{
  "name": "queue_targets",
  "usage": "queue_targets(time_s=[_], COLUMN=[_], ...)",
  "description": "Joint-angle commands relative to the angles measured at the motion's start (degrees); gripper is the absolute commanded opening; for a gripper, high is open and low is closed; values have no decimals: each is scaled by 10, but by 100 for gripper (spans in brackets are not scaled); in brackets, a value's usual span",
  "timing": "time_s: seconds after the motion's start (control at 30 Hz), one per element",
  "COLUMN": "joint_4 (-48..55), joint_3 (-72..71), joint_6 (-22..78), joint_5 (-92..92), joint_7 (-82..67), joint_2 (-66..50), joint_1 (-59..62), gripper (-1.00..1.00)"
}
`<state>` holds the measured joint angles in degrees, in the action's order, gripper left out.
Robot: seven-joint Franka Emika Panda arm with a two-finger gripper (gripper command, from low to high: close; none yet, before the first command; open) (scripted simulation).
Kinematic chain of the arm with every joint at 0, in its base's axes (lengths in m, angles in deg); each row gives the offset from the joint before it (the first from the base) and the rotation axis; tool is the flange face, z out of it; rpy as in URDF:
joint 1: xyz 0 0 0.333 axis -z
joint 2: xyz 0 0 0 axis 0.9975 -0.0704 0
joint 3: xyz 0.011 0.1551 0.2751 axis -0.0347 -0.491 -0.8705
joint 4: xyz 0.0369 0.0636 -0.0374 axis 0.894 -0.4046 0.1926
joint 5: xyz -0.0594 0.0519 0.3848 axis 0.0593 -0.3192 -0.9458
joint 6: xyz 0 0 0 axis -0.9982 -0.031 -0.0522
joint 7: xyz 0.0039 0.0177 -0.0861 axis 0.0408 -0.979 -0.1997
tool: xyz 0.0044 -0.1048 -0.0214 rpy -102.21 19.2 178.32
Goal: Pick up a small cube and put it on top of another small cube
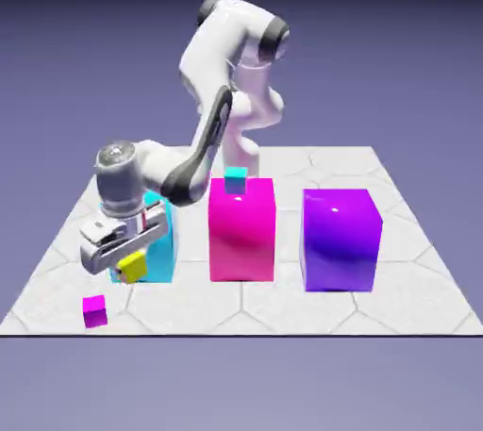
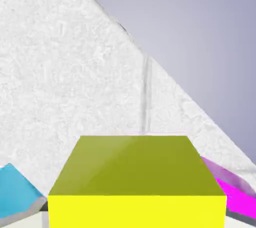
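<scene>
Fingers (image 1: 129, 271) closed on the yellow cube (image 1: 133, 266), which lies between their tips, in front of the cyan block (image 1: 161, 240) at the exterior view's left. The magenta cube (image 1: 94, 311) rests on the bench (image 1: 242, 311) nearby; the tiny cyan cube (image 1: 236, 180) appears by the pink block's (image 1: 241, 236) top.

At the exterior view's centre, the pink block (image 1: 241, 231) looks smooth and glossy; toward three o'clock, the purple block (image 1: 340, 240) shines like plastic. The tabletop (image 1: 274, 310) resembles matt, veined stone.
</scene>
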<state>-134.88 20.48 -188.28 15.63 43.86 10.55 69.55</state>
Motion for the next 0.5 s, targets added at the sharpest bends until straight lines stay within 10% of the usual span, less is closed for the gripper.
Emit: queue_targets(time_s=[0.0,0.47], joint_4=[-1,-21], joint_3=[-5,-69], joint_6=[15,231], joint_5=[16,231], joint_7=[25,374], joint_2=[20,299], joint_1=[8,122], gripper=[-100,-100])
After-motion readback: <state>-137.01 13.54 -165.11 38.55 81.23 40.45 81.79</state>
